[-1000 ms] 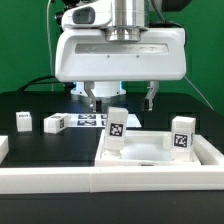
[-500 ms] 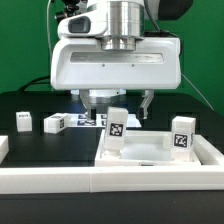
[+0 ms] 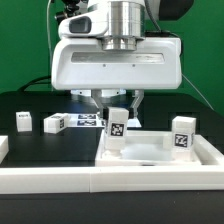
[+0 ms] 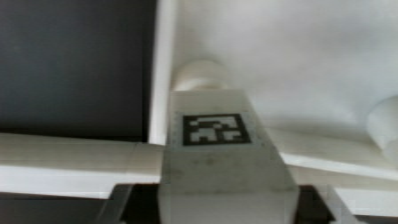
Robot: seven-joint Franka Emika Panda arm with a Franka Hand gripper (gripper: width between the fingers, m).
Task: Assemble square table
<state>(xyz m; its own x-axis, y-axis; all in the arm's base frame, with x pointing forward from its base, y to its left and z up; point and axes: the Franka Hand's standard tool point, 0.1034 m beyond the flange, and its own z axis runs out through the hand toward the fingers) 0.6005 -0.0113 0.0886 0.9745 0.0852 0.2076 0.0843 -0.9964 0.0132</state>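
While your gripper [image 3: 118, 106] hangs straight over the tray, its jaws are drawn in on the upper part of an upright leg [image 3: 117, 132], clamping it. The wrist view shows you that leg's tag [image 4: 215, 128] dead centre. The leg stands on the square table top [image 3: 150, 158], at the side toward the exterior view's left. A second leg [image 3: 181, 136] stands at the opposite side. On the black table [image 3: 40, 148] lie a far loose leg [image 3: 22, 121] and a nearer loose leg [image 3: 55, 123], with the marker board [image 3: 90, 120] just beyond.

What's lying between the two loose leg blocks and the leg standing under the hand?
The marker board, flat on the table, as the exterior view shows.
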